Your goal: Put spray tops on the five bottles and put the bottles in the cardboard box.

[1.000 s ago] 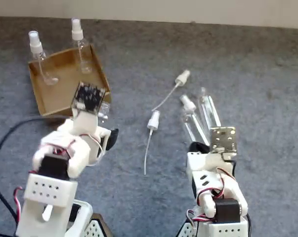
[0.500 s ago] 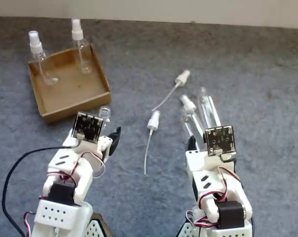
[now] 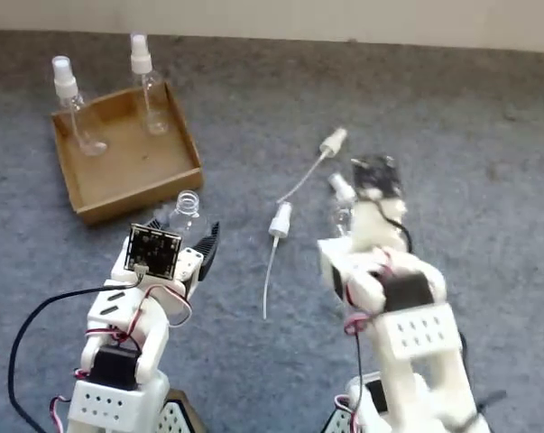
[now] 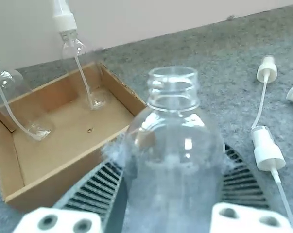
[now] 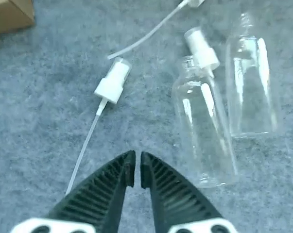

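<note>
- left gripper (image 4: 171,191) clamped on capless bottle (image 4: 173,121), upright, just short of cardboard box (image 3: 136,192)
- right gripper (image 5: 137,164) fingers nearly touching, empty, over carpet (image 5: 34,121)
- just beyond it: loose spray top (image 5: 112,83), uncapped lying bottle (image 5: 203,131) with a loose top against its neck, uncapped lying bottle (image 5: 250,92) beside it
- another spray top (image 3: 333,142) farther out
- box far side: capped upright bottles (image 3: 73,113) (image 3: 149,90)

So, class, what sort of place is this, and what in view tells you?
Probably a makeshift indoor practice area, not a factory: a grey carpet-like surface runs up to a plain wall, and a cardboard box holds capped bottles.
</note>
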### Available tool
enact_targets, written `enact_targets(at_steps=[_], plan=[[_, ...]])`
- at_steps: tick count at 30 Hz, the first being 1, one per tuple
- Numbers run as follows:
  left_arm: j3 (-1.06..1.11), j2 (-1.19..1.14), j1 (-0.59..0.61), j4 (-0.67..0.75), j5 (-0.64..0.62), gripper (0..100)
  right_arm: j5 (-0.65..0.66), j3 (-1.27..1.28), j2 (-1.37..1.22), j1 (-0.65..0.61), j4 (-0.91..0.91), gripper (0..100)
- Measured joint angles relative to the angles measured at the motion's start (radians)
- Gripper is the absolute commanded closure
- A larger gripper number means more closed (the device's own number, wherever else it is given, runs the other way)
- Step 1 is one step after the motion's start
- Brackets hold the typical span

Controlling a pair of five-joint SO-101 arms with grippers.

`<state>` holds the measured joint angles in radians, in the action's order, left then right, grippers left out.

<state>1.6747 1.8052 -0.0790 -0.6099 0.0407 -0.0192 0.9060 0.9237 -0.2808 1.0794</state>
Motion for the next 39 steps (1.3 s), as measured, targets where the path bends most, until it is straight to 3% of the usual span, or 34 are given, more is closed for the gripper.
enact_targets(at_steps=[6, 18, 28, 39], plan=[[0.0, 0.0, 0.003, 0.0, 0.0, 85, -0.012, -0.184, -0.319, -0.083, 0.0, 83.1], [0.0, 0.0, 0.064, 0.0, 0.0, 85, -0.19, -0.591, -0.882, -0.101, 0.006, 82.9], [0.0, 0.0, 0.066, -0.018, 0.0, 85, -0.299, -0.988, -1.227, -0.18, 0.14, 82.8], [0.0, 0.0, 0.066, -0.023, 0.0, 85, -0.325, -1.227, -1.481, -0.181, 0.212, 83.1]])
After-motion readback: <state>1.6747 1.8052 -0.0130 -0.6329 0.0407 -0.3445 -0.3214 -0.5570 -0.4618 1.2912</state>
